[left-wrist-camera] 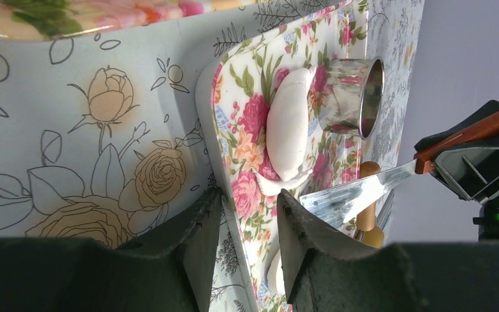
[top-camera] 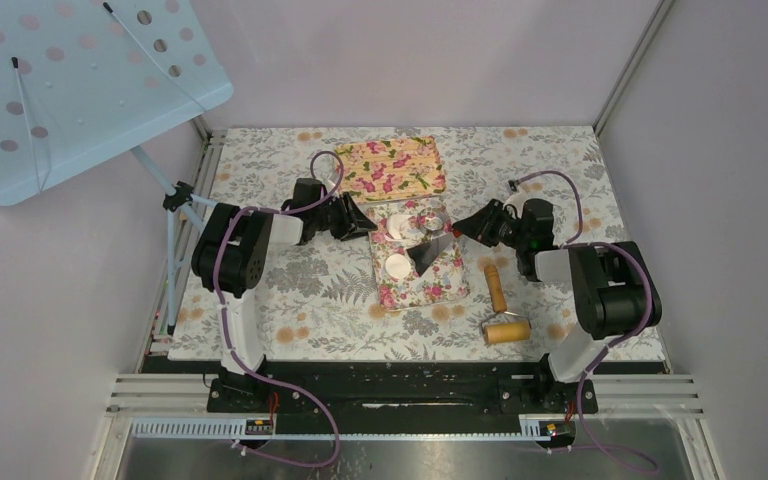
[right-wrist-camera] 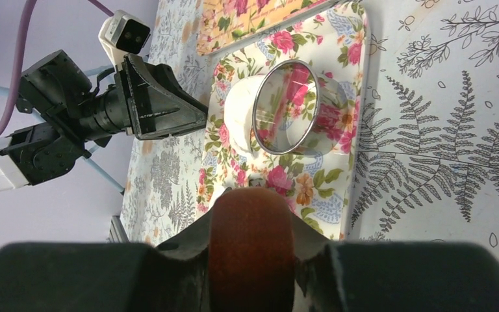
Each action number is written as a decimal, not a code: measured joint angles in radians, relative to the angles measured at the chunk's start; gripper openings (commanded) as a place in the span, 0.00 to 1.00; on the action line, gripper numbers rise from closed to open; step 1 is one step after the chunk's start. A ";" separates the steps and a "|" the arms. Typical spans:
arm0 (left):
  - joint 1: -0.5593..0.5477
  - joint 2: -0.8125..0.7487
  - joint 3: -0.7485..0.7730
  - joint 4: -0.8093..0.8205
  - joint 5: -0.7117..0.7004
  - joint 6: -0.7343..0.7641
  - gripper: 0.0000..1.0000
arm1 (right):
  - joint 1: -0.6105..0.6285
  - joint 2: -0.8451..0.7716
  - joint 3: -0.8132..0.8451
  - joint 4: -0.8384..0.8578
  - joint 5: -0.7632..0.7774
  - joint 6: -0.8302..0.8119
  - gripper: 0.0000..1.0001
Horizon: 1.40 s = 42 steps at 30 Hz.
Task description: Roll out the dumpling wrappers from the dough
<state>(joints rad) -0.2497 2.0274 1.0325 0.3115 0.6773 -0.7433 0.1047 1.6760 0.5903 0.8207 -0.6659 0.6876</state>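
Observation:
One white dumpling wrapper and a lump of dough lie on the floral tray (top-camera: 450, 285). The lump looks thick and sits against the shiny metal ring (left-wrist-camera: 354, 97) (right-wrist-camera: 286, 107). My left gripper (top-camera: 368, 222) (left-wrist-camera: 248, 192) straddles the tray's left rim (left-wrist-camera: 201, 97), shut on it. Over the tray's right side, my right gripper (top-camera: 480, 225) (right-wrist-camera: 251, 195) is shut on the brown wooden handle (right-wrist-camera: 251, 247) of a knife. The knife's dough-smeared blade (left-wrist-camera: 351, 195) points at the near wrapper.
A wooden roller (top-camera: 503, 310) lies on the floral tablecloth right of the tray. A floral board (top-camera: 390, 165) sits behind the tray. A perforated light-blue panel on a stand (top-camera: 70, 80) overhangs the back left. Metal frame rails run along the table's sides.

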 measured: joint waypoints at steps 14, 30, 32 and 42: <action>0.000 0.003 0.002 0.001 0.002 -0.010 0.37 | 0.077 0.163 0.000 0.203 0.000 0.123 0.00; 0.000 0.003 0.002 0.001 0.002 -0.010 0.37 | 0.115 0.226 0.002 0.301 -0.004 0.226 0.00; 0.000 0.003 0.002 0.001 0.002 -0.010 0.37 | 0.115 0.235 0.002 0.311 -0.004 0.245 0.00; 0.000 0.003 0.002 0.001 0.002 -0.010 0.37 | 0.118 0.309 0.024 0.351 0.000 0.321 0.00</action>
<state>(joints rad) -0.2493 2.0308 1.0344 0.3122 0.6792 -0.7528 0.2230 1.9846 0.6140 1.1721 -0.6659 1.0084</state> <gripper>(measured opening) 0.373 0.251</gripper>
